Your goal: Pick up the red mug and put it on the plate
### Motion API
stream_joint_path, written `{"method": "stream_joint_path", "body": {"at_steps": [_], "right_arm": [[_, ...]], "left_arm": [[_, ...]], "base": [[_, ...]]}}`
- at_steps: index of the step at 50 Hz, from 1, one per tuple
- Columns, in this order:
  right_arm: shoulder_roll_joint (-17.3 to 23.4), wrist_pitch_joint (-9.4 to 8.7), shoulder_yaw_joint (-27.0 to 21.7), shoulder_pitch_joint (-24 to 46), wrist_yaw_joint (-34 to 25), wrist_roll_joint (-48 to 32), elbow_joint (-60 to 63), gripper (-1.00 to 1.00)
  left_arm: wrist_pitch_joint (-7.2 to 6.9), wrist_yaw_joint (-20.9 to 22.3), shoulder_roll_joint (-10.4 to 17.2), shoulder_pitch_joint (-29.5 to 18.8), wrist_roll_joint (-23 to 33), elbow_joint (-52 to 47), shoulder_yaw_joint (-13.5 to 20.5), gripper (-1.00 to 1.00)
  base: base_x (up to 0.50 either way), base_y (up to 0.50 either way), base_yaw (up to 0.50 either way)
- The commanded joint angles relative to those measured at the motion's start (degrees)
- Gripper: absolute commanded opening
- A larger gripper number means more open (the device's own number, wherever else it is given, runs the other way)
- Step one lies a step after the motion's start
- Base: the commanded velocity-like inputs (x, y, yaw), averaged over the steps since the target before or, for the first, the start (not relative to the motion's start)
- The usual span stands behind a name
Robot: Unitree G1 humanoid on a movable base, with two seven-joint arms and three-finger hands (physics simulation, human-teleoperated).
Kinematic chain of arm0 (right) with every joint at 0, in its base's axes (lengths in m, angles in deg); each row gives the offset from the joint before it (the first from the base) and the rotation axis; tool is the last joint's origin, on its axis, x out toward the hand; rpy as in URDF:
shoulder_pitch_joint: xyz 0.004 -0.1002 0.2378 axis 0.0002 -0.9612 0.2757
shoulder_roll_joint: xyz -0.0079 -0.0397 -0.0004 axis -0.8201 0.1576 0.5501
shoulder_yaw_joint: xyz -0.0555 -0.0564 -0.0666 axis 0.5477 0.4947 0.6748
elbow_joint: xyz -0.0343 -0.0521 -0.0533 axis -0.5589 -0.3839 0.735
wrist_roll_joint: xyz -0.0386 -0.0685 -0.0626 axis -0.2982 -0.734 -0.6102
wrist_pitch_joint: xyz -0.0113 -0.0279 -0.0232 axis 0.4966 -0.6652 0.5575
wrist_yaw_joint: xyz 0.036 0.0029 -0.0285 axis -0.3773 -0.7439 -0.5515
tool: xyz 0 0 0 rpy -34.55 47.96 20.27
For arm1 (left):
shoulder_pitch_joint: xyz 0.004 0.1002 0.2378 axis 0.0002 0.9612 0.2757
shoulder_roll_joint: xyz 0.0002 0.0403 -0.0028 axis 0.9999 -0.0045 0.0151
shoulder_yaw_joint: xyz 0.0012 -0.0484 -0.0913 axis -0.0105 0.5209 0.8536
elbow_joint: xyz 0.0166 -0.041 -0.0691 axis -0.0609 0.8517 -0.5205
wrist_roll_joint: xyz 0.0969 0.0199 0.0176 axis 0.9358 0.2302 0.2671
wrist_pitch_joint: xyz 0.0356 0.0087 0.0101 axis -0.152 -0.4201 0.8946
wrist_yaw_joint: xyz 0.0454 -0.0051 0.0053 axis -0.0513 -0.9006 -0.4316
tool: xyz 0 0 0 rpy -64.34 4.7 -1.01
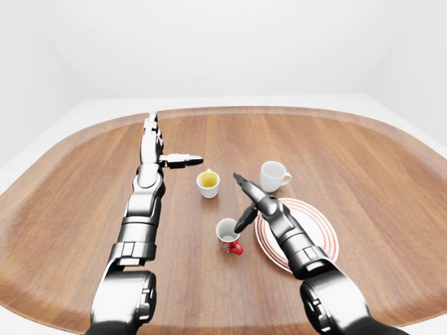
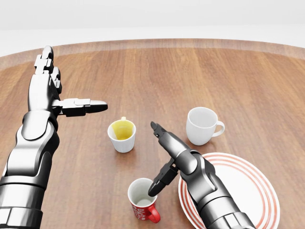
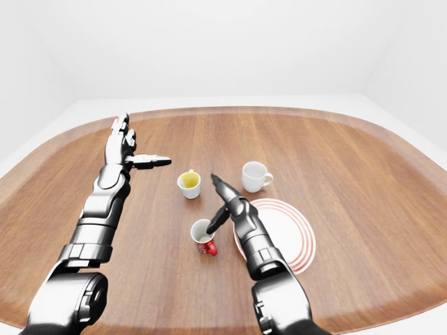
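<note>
Red glossy ceramic mug (image 2: 143, 202) with a white inside stands upright on the round brown wooden table (image 2: 248, 81), its handle toward the bottom right of the head view; take it as the landmark. Just right of it lies the flat white plate with red rings (image 2: 259, 186), close to the mug but whether they touch I cannot tell. Up and left of the mug sits the small white cup with a yellow inside (image 2: 122, 135); up and right of it, above the plate, the plain white handled mug (image 2: 202, 125), handle pointing right. Right hand (image 2: 164, 155), dark metal, hangs directly above and to the right of the red mug with fingers spread: one long finger (image 2: 160, 132) points up-left, away from the mug, another finger (image 2: 158, 182) reaches down to the mug's right rim, its tip at or just over the edge; contact unclear. Nothing is gripped. Right forearm crosses over the plate's left part. Left hand (image 2: 52, 93) is well apart from the red mug, far up-left of it, past the yellow cup, palm flat, fingers straight and spread, thumb (image 2: 83, 106) sticking out to the right, holding nothing.
</note>
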Motion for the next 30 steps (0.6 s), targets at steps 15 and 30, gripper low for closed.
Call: {"method": "stream_joint_path", "body": {"at_steps": [15,30], "right_arm": [[-2.6,0.0,0.8,2.6,3.5,-0.5,-10.5,1.0],[-4.1,0.0,1.1,3.8,5.5,-1.0,-16.2,1.0]], "left_arm": [[0.0,0.0,0.1,0.2,-0.3,-0.5,0.0,1.0],[0.0,0.1,0.2,0.4,-0.6,-1.3,0.2,1.0]], "base": [[0.0,0.0,0.0],[0.0,0.0,0.0]]}}
